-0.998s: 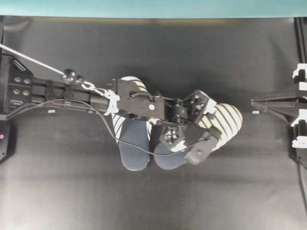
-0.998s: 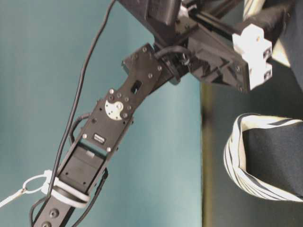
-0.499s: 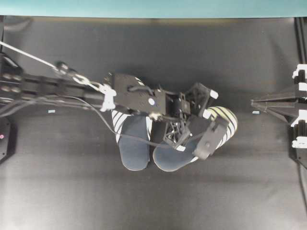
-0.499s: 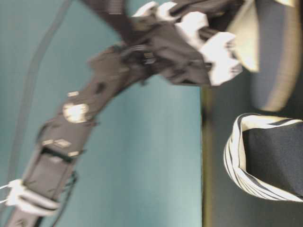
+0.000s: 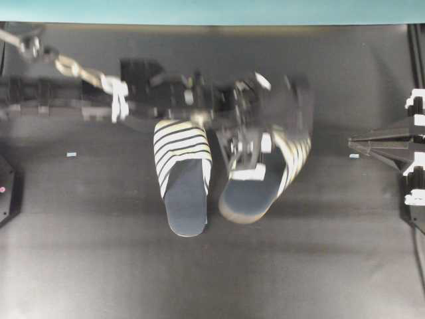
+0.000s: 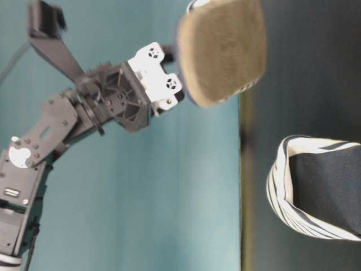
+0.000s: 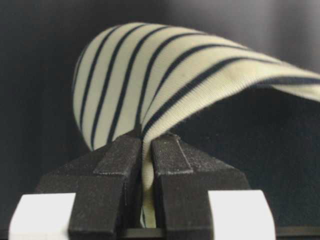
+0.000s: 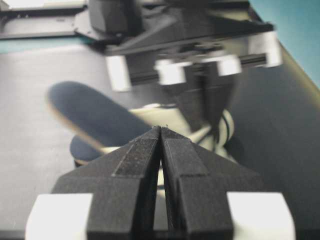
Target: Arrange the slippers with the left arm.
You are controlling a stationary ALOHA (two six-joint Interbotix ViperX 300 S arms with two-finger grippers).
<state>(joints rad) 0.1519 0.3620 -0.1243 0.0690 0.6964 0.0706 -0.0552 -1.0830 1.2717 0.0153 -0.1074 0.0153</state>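
Two slippers: one slipper (image 5: 182, 174) lies flat on the black table (image 5: 99, 259); the other slipper (image 5: 265, 169), blurred and seemingly lifted, hangs pinched by its striped cover in the left gripper (image 7: 146, 150). The right gripper (image 8: 161, 137) is clenched, empty.

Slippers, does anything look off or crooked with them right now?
Yes. The right-hand slipper is off the table, tilted, pinched by its striped toe cover in the left gripper, sole showing in the table-level view. The other slipper lies flat.
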